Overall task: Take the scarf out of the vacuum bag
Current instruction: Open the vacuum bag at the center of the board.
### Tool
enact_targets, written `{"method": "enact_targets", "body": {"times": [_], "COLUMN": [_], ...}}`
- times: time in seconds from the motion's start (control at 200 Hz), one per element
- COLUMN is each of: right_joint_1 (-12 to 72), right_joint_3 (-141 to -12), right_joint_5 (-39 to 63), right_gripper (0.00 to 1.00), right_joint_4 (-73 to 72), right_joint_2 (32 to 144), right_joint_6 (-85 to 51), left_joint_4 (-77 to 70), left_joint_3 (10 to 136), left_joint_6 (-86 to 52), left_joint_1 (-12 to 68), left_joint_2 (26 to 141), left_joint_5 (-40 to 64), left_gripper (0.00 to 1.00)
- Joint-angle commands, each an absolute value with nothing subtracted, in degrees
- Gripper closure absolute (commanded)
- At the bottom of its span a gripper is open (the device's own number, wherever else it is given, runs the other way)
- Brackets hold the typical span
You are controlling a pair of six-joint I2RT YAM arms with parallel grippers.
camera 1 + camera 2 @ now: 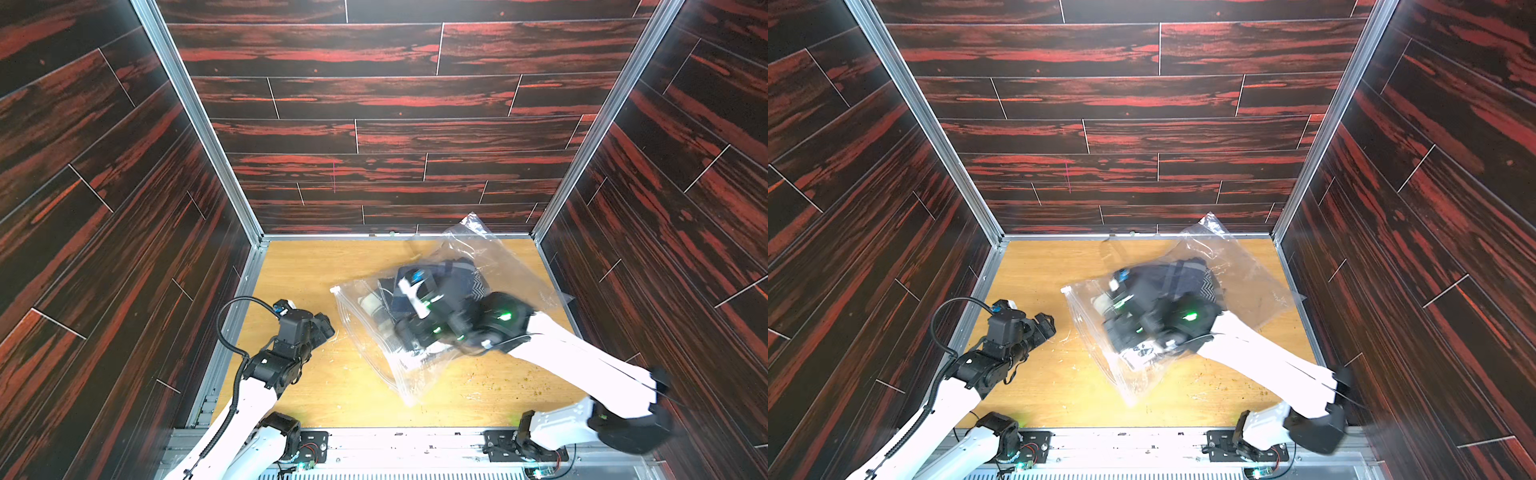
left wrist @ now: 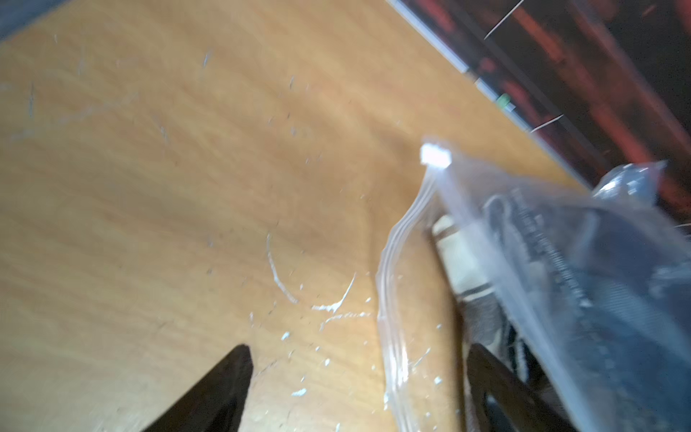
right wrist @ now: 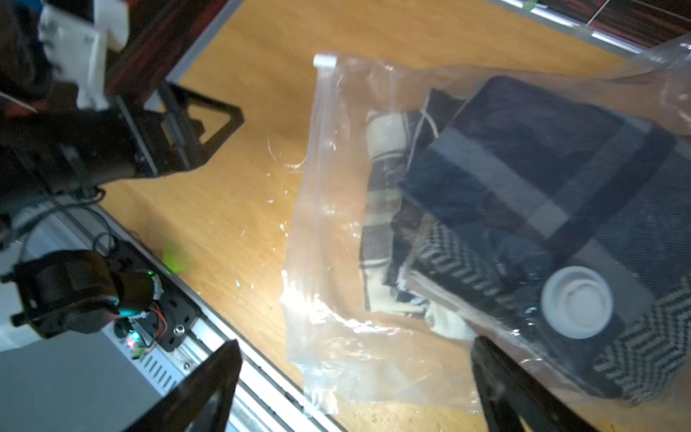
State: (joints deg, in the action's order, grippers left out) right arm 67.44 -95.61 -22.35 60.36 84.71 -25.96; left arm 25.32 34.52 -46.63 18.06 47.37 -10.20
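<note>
Right wrist view first: the right gripper (image 3: 357, 342) has its two dark fingers (image 3: 224, 359) spread wide with nothing pinched between them. One fingertip overlaps the near edge of the vacuum bag (image 3: 329, 209), and I can't tell whether it touches the plastic. Beyond the fingers the scarf (image 3: 523, 157) sits folded inside the bag, dark navy with grey bands and a herringbone patch. The round white valve disc (image 3: 577, 306) lies over it. The far end of the bag runs out of the picture.

From the left wrist camera everything is smeared. The left gripper (image 2: 359, 348) is also wide open and holds nothing. One of its fingers stands in front of the bag's zip edge (image 2: 392, 299), whose two layers look parted, though the blur makes that uncertain. The white slider clip (image 2: 435, 155) sits at the end of that edge.

In both top views the bag (image 1: 490, 257) (image 1: 1237, 257) lies on the wooden table (image 1: 316, 270), towards the far right side, with one corner raised against the back wall. The right arm (image 1: 582, 357) reaches over it, blurred, and hides its own gripper and much of the scarf (image 1: 461, 274). The left gripper (image 1: 326, 326) sits just beside the zip edge, apparently apart from it.
</note>
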Motion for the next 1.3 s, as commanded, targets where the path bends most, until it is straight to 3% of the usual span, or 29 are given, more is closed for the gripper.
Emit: {"method": "enact_targets", "body": {"times": [0.0,0.341,0.636,0.867,1.102,1.293], "right_joint_1": [72.27,79.64,80.25,77.96,73.82,70.67], "right_joint_3": [-100.51,-105.47,-101.97,-103.95,-103.04,-105.14], "right_joint_5": [-31.46,-39.47,-44.89,-49.32,-48.1,-43.92], "right_gripper": [0.02,0.08,0.15,0.23,0.49,0.94], "right_joint_4": [69.91,73.35,67.12,68.35,64.01,63.09], "right_joint_2": [90.19,102.44,108.5,112.18,109.49,109.04], "right_joint_6": [-30.65,-37.74,-38.28,-36.94,-30.49,-24.1], "left_joint_4": [27.19,23.65,23.16,18.8,12.48,5.75], "left_joint_3": [33.36,27.91,23.59,22.42,22.08,20.6], "left_joint_6": [-46.73,-47.82,-46.93,-47.87,-49.99,-50.01], "left_joint_1": [18.28,18.28,18.28,18.28,18.28,18.28], "left_joint_2": [49.2,48.88,40.99,40.51,40.61,40.96], "left_joint_5": [-6.6,0.25,1.68,8.86,13.24,15.58], "left_gripper": [0.07,0.06,0.03,0.03,0.03,0.03]}}
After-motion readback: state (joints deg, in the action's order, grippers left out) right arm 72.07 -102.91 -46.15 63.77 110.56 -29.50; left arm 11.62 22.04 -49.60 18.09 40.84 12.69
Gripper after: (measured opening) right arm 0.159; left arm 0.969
